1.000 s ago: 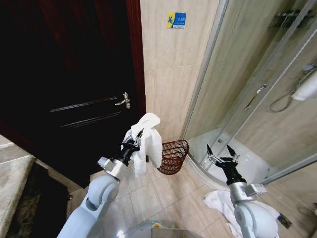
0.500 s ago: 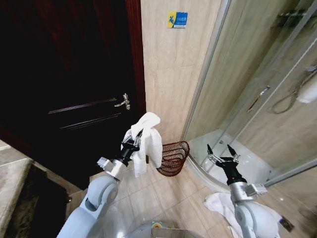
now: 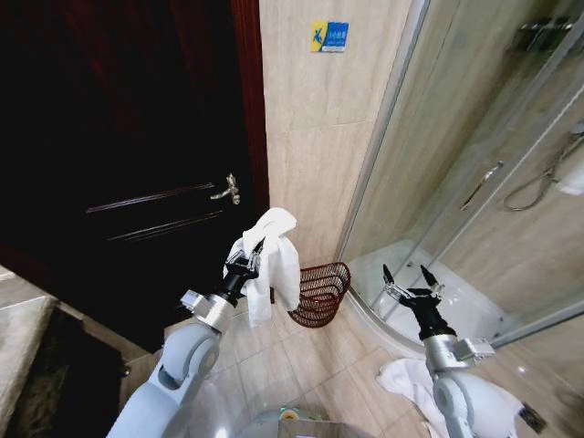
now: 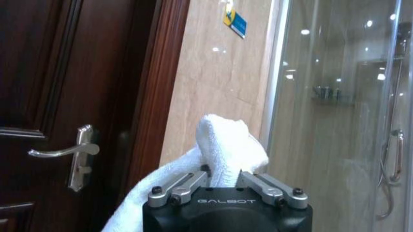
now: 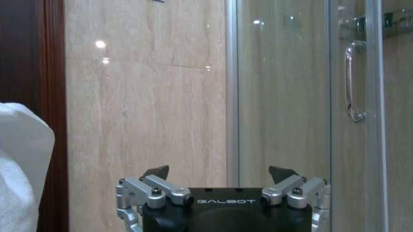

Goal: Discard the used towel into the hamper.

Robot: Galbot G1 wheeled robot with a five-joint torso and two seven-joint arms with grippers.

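A white towel hangs from my left gripper, which is shut on its upper fold and held up in front of the dark door. In the left wrist view the towel bulges up between the closed fingers. The hamper, a small red-brown openwork basket, stands on the tiled floor against the wall, just right of and below the hanging towel. My right gripper is raised in front of the shower, open and holding nothing, as the right wrist view of the gripper confirms.
A dark wooden door with a lever handle fills the left. A curved glass shower enclosure stands at the right. Another white cloth lies on the floor by my right arm. Beige tiled wall behind the hamper.
The camera view has shifted slightly; door and shower drift in the picture. Both arms keep their pose, the towel still hanging from the left gripper.
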